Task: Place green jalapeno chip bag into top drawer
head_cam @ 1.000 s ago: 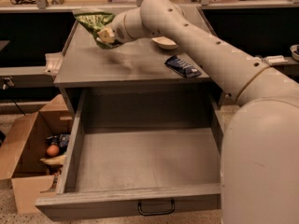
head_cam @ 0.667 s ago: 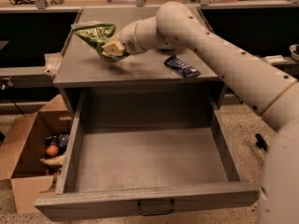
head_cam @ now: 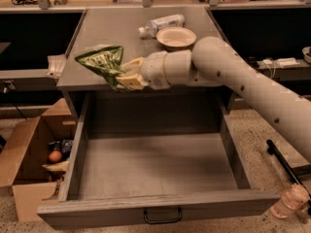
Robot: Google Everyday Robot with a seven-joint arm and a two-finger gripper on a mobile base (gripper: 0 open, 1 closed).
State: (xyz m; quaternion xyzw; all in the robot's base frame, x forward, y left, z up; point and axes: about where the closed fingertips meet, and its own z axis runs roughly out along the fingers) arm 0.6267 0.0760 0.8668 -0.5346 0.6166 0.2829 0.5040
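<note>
hand (head_cam: pixel 127 76) over open top drawer (head_cam: pixel 155 210), bowl (head_cam: pixel 176 37) behind

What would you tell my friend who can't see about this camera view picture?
The robot's pincer holds the green jalapeno chip bag at the front edge of the cabinet top, just above the pulled-out top drawer. A bowl and a plastic bottle sit farther back on it.
</note>
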